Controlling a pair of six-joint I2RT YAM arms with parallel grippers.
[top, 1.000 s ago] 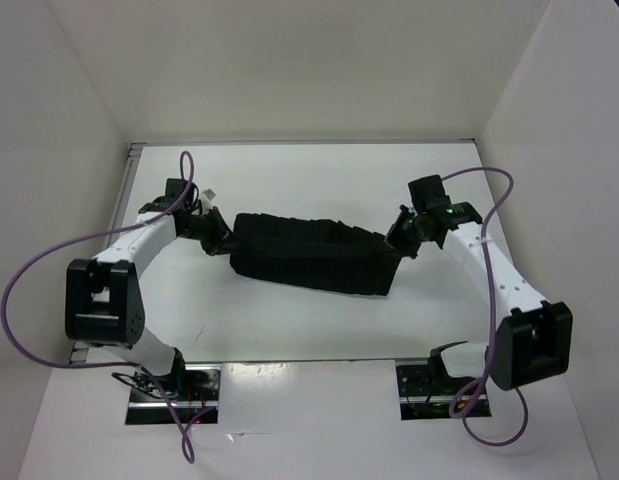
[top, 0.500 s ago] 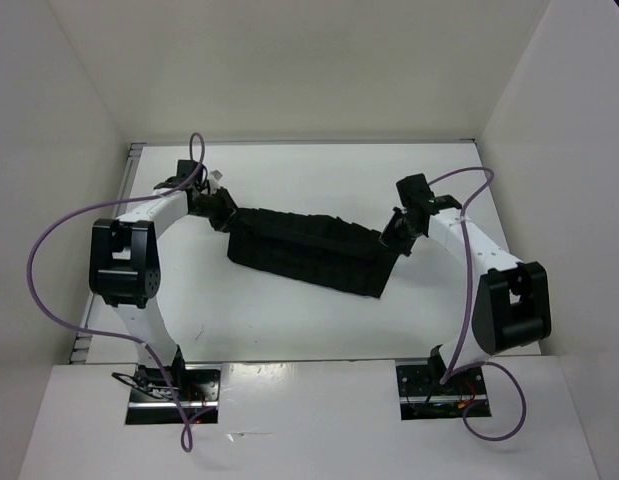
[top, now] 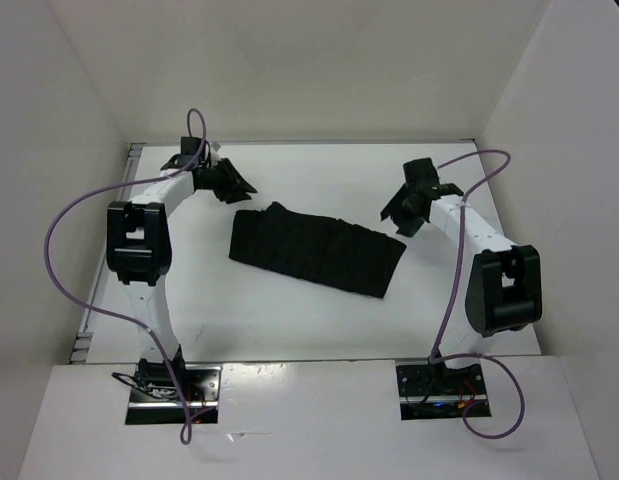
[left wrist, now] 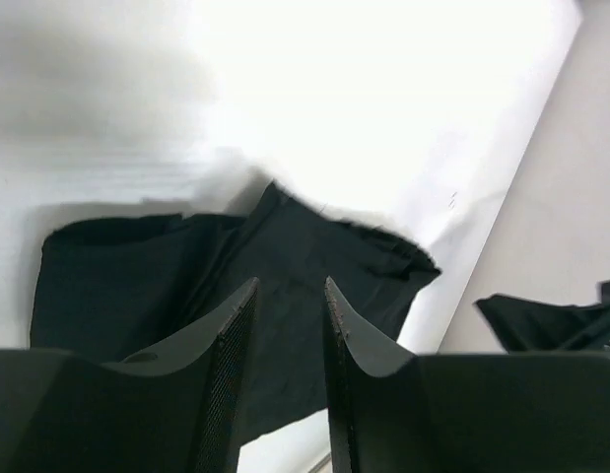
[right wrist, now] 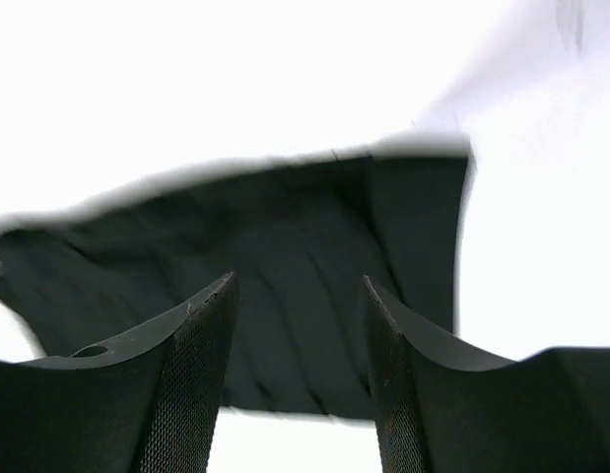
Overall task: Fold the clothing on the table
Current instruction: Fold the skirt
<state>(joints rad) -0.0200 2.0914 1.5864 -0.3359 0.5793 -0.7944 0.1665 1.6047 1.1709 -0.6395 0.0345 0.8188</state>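
Clothing (top: 316, 251) lying flat, on white table (top: 289, 322)

We find the clothing (top: 314, 250) lying on the middle of the table (top: 289, 320), running left to right. Our left gripper (top: 234, 183) sits behind its left end and our right gripper (top: 404, 212) behind its right end, both apart from it.

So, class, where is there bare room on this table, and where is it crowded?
Bare: the far strip of the table between the clothing and the back wall, and the near strip between the clothing and the arm bases. Crowded: the clothing's two ends, by the left gripper and right gripper.
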